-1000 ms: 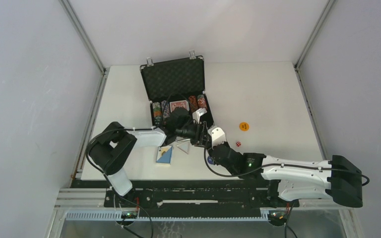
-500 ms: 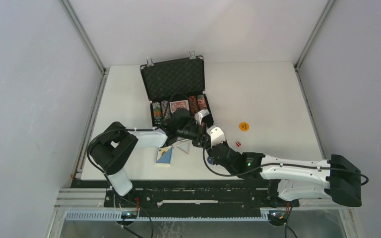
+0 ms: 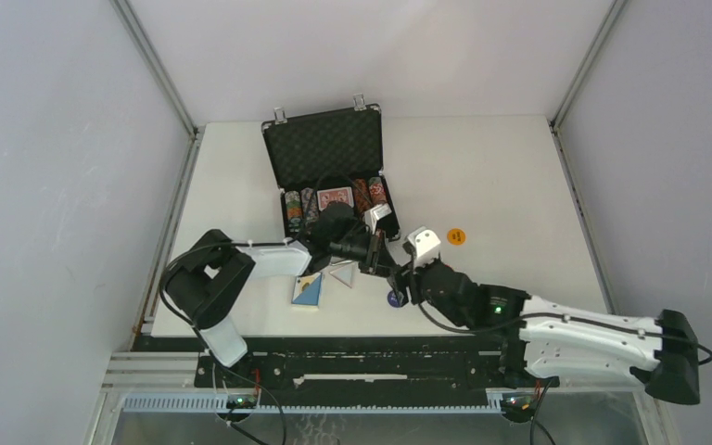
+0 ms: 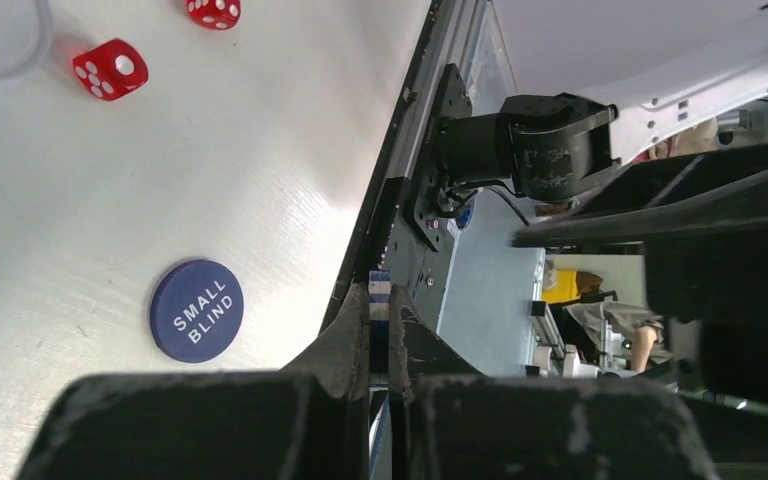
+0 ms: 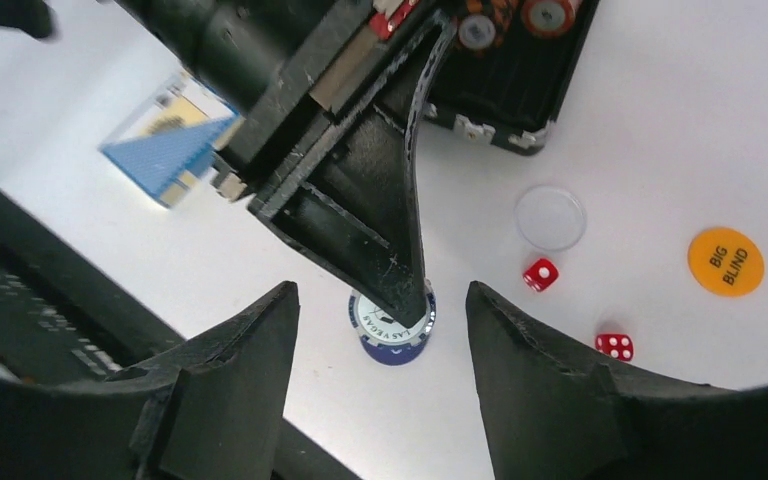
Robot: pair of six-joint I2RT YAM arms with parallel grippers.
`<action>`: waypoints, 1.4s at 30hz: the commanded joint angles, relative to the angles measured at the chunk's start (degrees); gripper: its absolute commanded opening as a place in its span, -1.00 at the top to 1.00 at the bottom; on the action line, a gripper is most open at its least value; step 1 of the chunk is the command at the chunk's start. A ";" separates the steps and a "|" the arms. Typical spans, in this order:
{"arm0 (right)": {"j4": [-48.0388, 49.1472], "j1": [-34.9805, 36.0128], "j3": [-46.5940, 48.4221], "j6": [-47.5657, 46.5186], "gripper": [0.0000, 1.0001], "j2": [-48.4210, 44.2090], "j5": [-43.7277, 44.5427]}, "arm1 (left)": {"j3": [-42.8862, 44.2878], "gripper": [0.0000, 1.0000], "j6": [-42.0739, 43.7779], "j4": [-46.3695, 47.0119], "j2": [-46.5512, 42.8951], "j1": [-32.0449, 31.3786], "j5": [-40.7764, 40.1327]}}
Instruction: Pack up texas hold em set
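The black briefcase (image 3: 323, 148) lies open at the back, its base holding rows of striped poker chips (image 3: 367, 192) and a red card deck (image 3: 335, 197). My left gripper (image 3: 376, 256) (image 4: 380, 296) is shut on a blue-and-white poker chip (image 5: 390, 318) held roughly flat well above the table. My right gripper (image 3: 407, 279) (image 5: 380, 300) stands open, one finger either side of that chip and not touching it. A blue "SMALL BLIND" disc (image 4: 196, 309) lies under the grippers. Two red dice (image 5: 540, 274) (image 5: 615, 346), an orange "BIG BLIND" disc (image 5: 725, 261) and a blue card deck (image 3: 307, 288) lie loose.
A clear round disc (image 5: 550, 217) lies on the table by the briefcase's front corner. A pale triangular piece (image 3: 341, 273) rests next to the blue deck. The table's near edge (image 4: 375, 220) runs just beside the left fingers. White walls close in the table.
My right gripper has opened wider and risen a little. My left gripper has closed on the chip and stayed in place.
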 commanded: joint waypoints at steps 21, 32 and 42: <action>7.16 -17.51 -7.80 5.43 0.06 -26.10 -38.85 | -14.60 1.00 -17.38 57.20 -12.35 -0.23 2.07; 12.01 -18.74 -7.74 5.42 0.15 -22.46 -42.10 | -15.15 0.99 -17.98 57.21 -13.58 -0.23 3.62; 15.00 -20.53 -7.19 6.51 0.24 -21.49 -43.30 | -16.25 0.98 -18.70 57.02 -13.99 -0.19 3.25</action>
